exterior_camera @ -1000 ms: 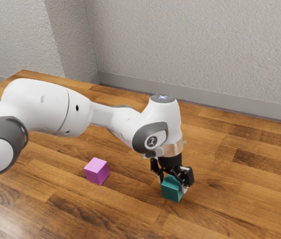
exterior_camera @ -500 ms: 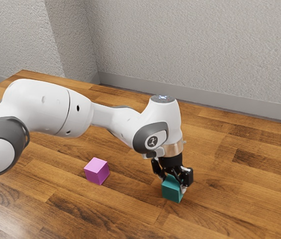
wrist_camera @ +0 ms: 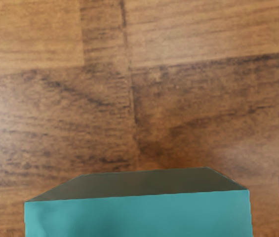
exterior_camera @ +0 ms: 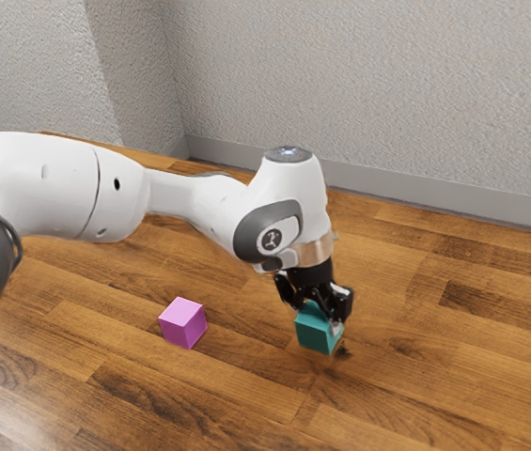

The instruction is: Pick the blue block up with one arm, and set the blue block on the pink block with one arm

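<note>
While my gripper [exterior_camera: 320, 313] clamps the teal block [exterior_camera: 317, 334] from two sides, fingers narrowed to its width, I see the block hanging just clear of the wooden tabletop [exterior_camera: 453, 310]. The pink block [exterior_camera: 183, 321] rests on the wood, apart, toward the exterior view's left.

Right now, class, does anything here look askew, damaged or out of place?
Nothing stands out. The hand grips the blue block, really teal, just above the wooden table; the pink block sits intact, apart, toward the exterior view's left.
</note>
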### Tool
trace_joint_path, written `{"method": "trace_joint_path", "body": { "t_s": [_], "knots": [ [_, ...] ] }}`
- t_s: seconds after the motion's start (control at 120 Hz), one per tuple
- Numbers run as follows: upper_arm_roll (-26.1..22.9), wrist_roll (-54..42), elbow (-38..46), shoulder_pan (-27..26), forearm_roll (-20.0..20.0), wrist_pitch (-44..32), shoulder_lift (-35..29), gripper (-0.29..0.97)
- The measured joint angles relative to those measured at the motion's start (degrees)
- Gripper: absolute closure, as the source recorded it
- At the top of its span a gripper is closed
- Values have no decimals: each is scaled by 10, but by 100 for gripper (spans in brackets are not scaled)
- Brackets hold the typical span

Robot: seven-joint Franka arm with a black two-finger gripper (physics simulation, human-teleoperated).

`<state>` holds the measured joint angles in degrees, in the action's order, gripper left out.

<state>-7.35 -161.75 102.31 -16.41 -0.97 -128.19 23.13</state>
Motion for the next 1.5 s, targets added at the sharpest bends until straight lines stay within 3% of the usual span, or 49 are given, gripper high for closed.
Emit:
{"method": "trace_joint_path", "body": {
  "t_s": [0.25,0.492,0.708,1.05,1.25,1.5],
  "knots": [
    [69,0,130,2,27,0,-130,34],
    [140,-8,155,7,69,-10,-145,35],
    [165,-21,225,5,90,-20,-202,35],
    [176,-43,261,17,113,-77,-208,35],
    [176,-43,270,2,93,-86,-217,35],
    [208,-43,274,-30,21,-92,-218,35]
  ]
}}
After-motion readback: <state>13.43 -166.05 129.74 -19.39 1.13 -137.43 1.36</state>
